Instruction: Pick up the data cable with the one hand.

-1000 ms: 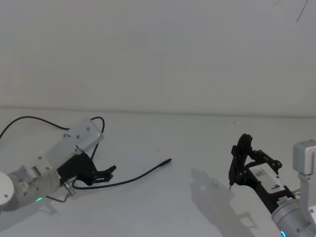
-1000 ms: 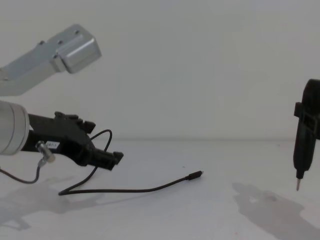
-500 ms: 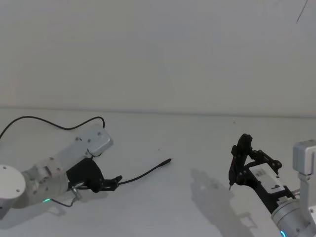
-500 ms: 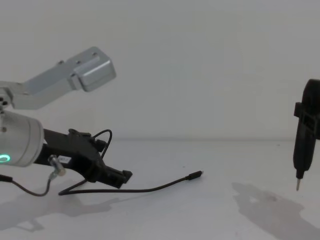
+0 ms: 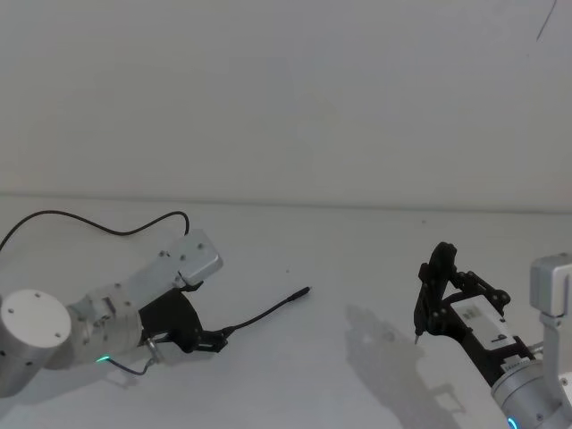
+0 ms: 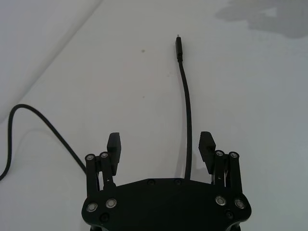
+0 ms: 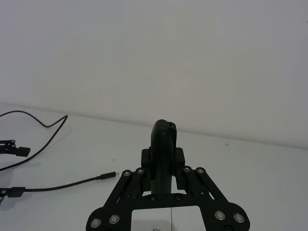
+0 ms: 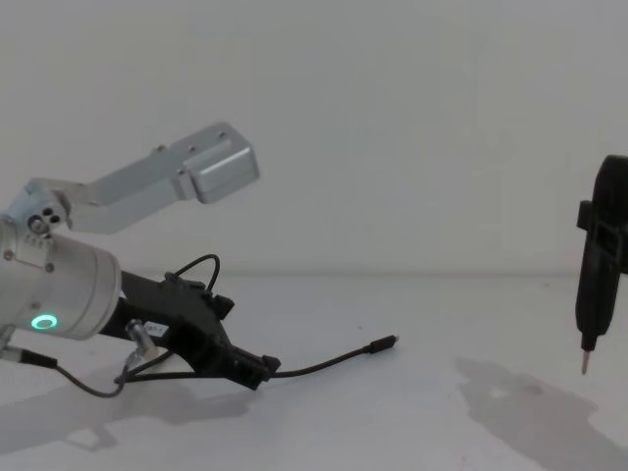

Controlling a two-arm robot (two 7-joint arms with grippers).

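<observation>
Left gripper (image 6: 160,144): matt black linkage, plastic-looking, with bright metal screw heads (image 6: 110,203) at the pivots.
Data cable (image 6: 186,120), running between the jaws: smooth matt black sheath, tiny metallic tip.
Table (image 6: 250,96) under the jaws: smooth, matt white.
Boxy link (image 8: 221,162): silver metal, satin finish.
Pen-shaped tool (image 8: 599,285): matt black, small metal tip.

The data cable (image 5: 268,310) is thin, black and limp, lying flat on the white table (image 5: 357,259), left of centre. Its slim plug (image 5: 304,290), with a tiny metal tip, points right and far, and the rest curves back toward the near left. The left gripper (image 5: 217,338), a black two-fingered linkage, sits low over the table with its fingers (image 6: 114,144) spread. The cable runs between them, closer to one finger.
</observation>
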